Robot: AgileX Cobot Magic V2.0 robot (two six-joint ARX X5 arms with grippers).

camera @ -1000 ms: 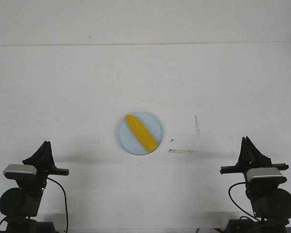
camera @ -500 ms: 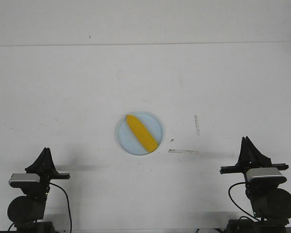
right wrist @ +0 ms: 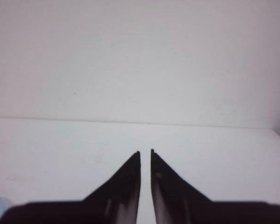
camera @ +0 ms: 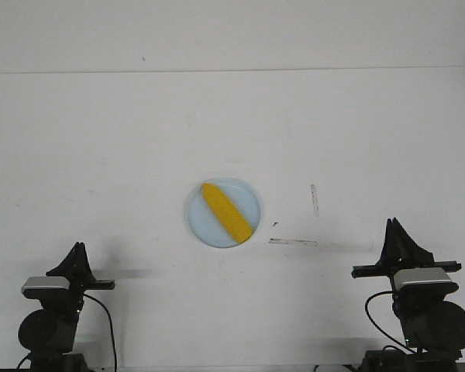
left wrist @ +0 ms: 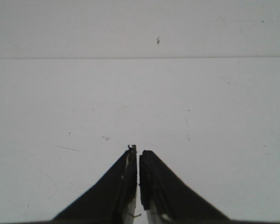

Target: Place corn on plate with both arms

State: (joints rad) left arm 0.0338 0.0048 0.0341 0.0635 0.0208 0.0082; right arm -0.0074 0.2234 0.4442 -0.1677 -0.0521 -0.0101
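Where the white counter [camera: 124,139] fills nearly the whole front view, its far edge meets a plain pale wall [camera: 232,31] that bears one small dark speck. Faint scuffs and two short grey marks [camera: 293,242] lie on the surface, just toward 3 o'clock from the plate [camera: 198,221]. At the near corners stand the two black arms, the right arm [camera: 422,310] at 4 o'clock and the left arm [camera: 50,325] at 8 o'clock, both well apart from the plate. That pale blue plate sits a little below the counter's middle, and the corn [camera: 225,211] lies inside it on a slant from 11 to 5 o'clock. Each arm ends empty: the left claw [left wrist: 137,151] has its tips almost touching, and the right claw [right wrist: 145,152] shows only a thin slit between its tips.
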